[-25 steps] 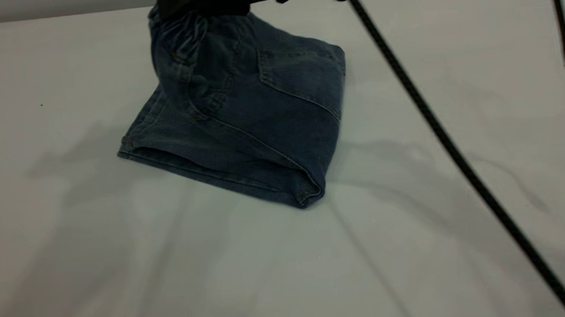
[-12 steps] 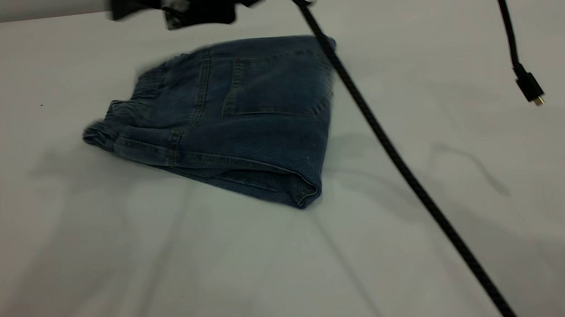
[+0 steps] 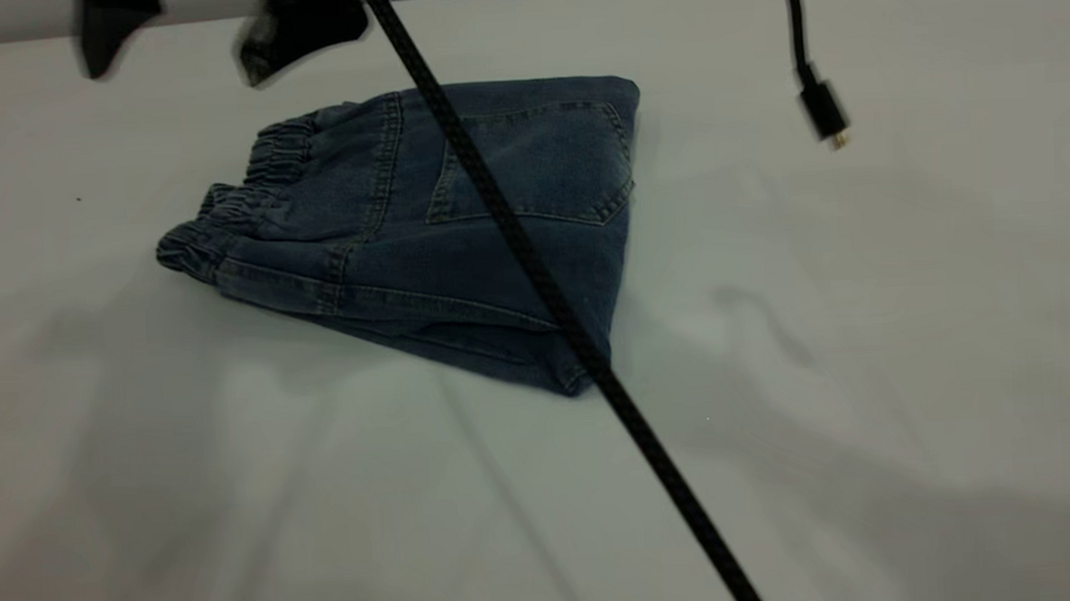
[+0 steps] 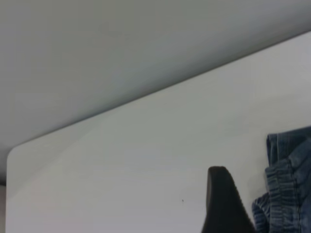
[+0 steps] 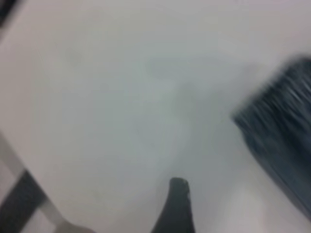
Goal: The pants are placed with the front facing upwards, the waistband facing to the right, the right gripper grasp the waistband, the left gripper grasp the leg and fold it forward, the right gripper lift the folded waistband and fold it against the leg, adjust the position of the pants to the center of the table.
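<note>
The pants (image 3: pixel 459 213) lie folded on the white table (image 3: pixel 861 322), back pocket up. The ruffled waistband (image 3: pixel 250 195) is at the left end, on top of the leg. My right gripper (image 3: pixel 207 35) hovers blurred above the table's back edge, up and left of the waistband. It is open and holds nothing. In the right wrist view one finger (image 5: pixel 177 208) shows over bare table, with the pants (image 5: pixel 282 136) off to one side. Of my left gripper only one finger (image 4: pixel 221 204) shows, close beside the waistband (image 4: pixel 286 194) without touching it.
A black braided cable (image 3: pixel 543 282) runs diagonally in front of the pants from the top down to the lower right. A thinner cable ending in a plug (image 3: pixel 820 112) hangs at the upper right. A table corner (image 4: pixel 14 150) shows in the left wrist view.
The right gripper let go of the lifted waistband, which dropped flat onto the leg. The gripper then slid left along the back edge, and both cables swung left with it.
</note>
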You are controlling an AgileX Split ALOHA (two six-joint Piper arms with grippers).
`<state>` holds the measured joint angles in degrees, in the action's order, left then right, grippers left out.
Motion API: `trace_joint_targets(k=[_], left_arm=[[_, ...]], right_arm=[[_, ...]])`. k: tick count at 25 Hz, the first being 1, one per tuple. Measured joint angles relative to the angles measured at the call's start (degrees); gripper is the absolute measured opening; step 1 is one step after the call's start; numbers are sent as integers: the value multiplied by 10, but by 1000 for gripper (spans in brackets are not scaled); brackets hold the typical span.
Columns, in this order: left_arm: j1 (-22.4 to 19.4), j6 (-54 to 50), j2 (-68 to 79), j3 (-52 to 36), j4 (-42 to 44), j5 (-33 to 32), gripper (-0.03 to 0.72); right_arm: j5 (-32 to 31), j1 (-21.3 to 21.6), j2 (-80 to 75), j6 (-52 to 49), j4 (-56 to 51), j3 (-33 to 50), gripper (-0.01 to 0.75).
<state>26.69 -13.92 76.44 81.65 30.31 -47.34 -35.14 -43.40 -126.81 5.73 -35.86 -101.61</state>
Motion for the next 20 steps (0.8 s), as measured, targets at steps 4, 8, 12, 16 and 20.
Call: trace_joint_targets(k=[4, 8, 12, 16, 20], left_arm=[[0, 0, -7, 0, -4, 4, 380], [0, 0, -8, 0, -10, 4, 380], [0, 0, -8, 0, -18, 2, 380], [0, 0, -8, 0, -38, 1, 380], [0, 3, -8, 0, -63, -1, 380]], right_arm=[[-123, -8, -38, -213, 161, -97, 561], [-159, -17, -87, -361, 196, -176, 561], [-153, -18, -137, -536, 201, -204, 561], [-133, -18, -185, -646, 213, -204, 538], [-133, -16, -216, -695, 226, -204, 510]])
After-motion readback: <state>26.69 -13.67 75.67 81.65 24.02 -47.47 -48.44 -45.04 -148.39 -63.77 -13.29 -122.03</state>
